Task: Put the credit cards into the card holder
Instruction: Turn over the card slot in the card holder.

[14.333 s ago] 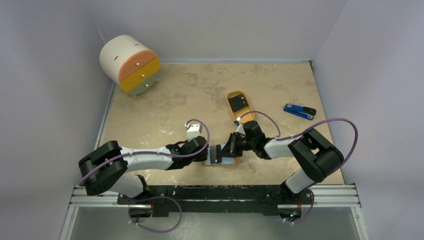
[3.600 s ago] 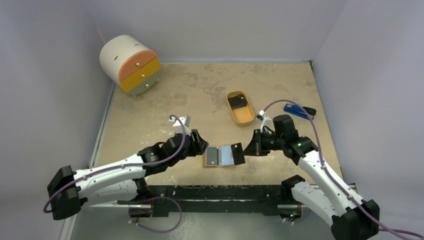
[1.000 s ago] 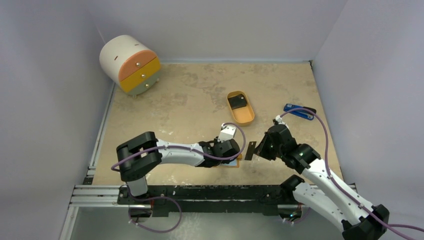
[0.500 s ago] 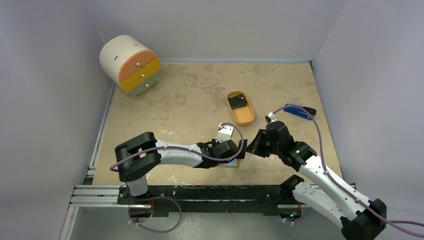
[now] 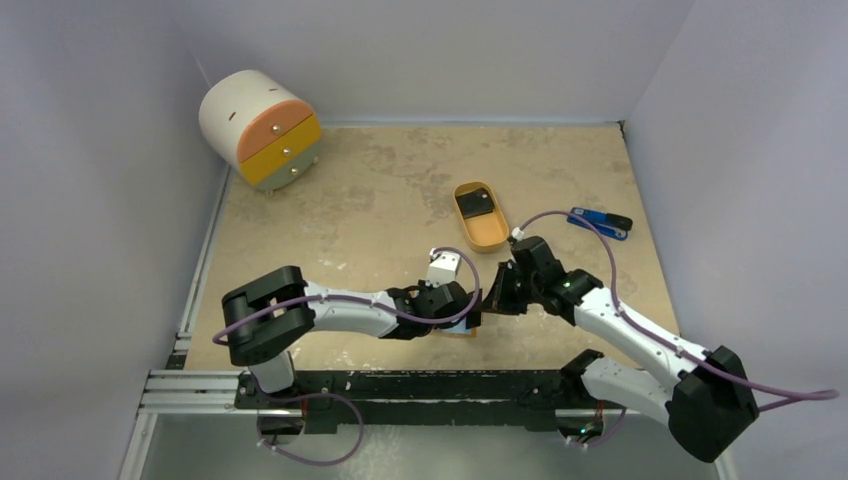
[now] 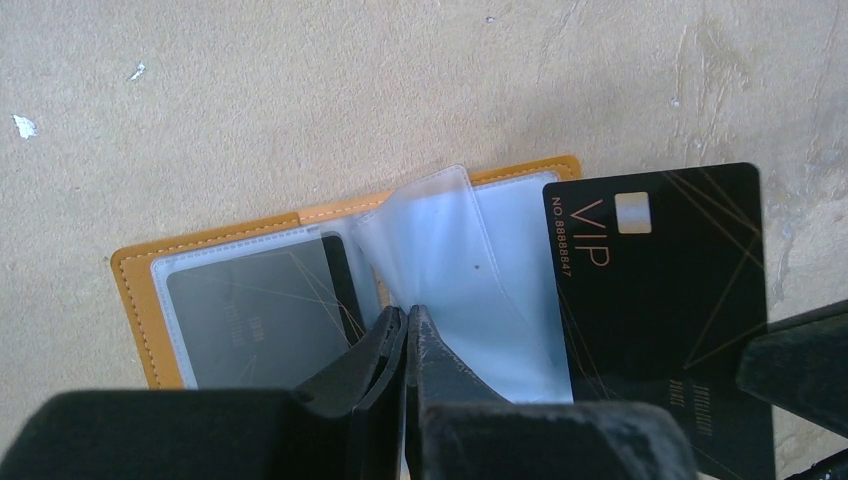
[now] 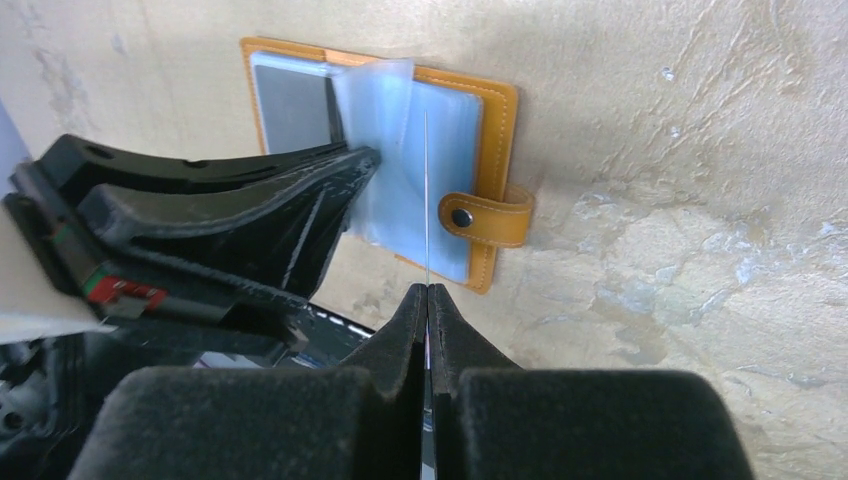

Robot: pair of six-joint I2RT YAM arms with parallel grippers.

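The orange card holder (image 6: 135, 300) lies open on the table, its clear sleeves showing. One dark credit card (image 6: 260, 320) sits inside the left sleeve. My left gripper (image 6: 407, 315) is shut on a loose clear sleeve leaf (image 6: 440, 240), which stands lifted. My right gripper (image 7: 427, 290) is shut on a black VIP credit card (image 6: 660, 300), seen edge-on in the right wrist view over the holder's right half (image 7: 500, 110) near the snap tab (image 7: 490, 218). In the top view both grippers (image 5: 468, 310) (image 5: 495, 295) meet over the holder (image 5: 462, 332).
An orange oval tray (image 5: 490, 235) behind the grippers holds another black card (image 5: 475, 204). A blue-and-black gadget (image 5: 600, 221) lies at the right. A round drawer unit (image 5: 262, 128) stands at the back left corner. Walls close off three sides.
My left gripper has shut on the sleeve leaf. My right arm has carried the black card leftwards, from beside the holder to over its right half.
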